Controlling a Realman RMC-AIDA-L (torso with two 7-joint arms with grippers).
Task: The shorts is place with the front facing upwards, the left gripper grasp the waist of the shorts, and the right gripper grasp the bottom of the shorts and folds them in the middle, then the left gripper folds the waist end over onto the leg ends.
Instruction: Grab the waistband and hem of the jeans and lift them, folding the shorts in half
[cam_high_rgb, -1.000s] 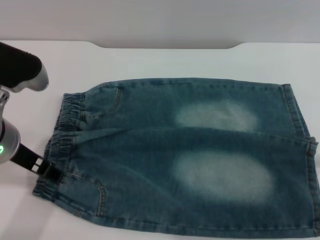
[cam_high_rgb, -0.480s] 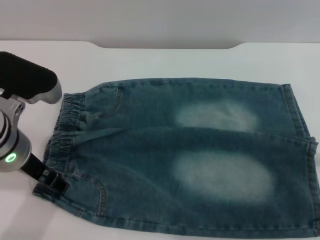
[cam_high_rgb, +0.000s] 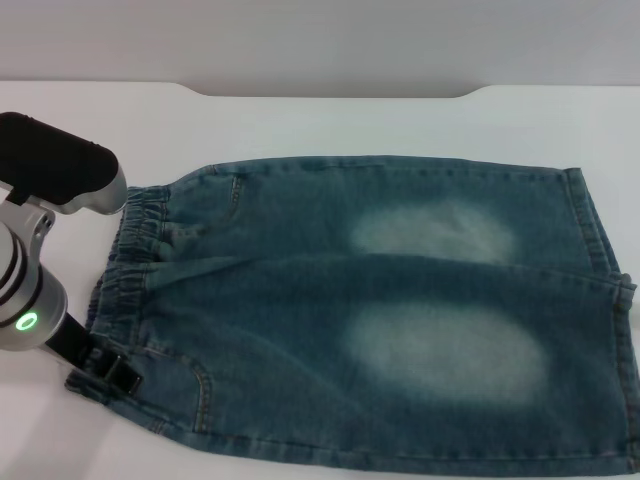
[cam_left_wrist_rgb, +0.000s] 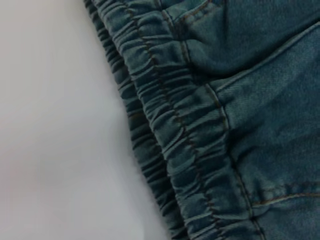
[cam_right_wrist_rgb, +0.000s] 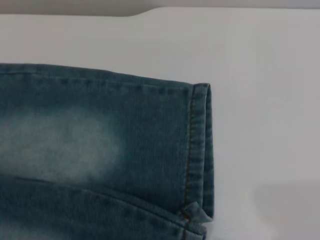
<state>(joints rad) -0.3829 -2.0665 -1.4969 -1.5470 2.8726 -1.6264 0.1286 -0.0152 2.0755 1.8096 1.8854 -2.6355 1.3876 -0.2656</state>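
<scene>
1. The left hand (cam_high_rgb: 118, 372) has slid further inward along the near corner of the waist end (cam_high_rgb: 128, 262), now touching it; whether its fingers are spread or closed cannot be told.
2. The shorts (cam_high_rgb: 400, 310) lie unmoved, flat on the white surface (cam_high_rgb: 330, 120).
3. The denim shows pale faded patches, a puckered elastic band and stitched leg ends (cam_right_wrist_rgb: 199, 150).
4. The right hand is out of sight.

The shorts (cam_high_rgb: 380, 310) lie flat on the table, blue washed denim with two pale faded patches facing up. The waist end (cam_high_rgb: 125, 275), a puckered elastic band, points left; the leg ends (cam_high_rgb: 600, 260), straight stitched hems, point right, the near leg slightly overlapping the far one
</scene>
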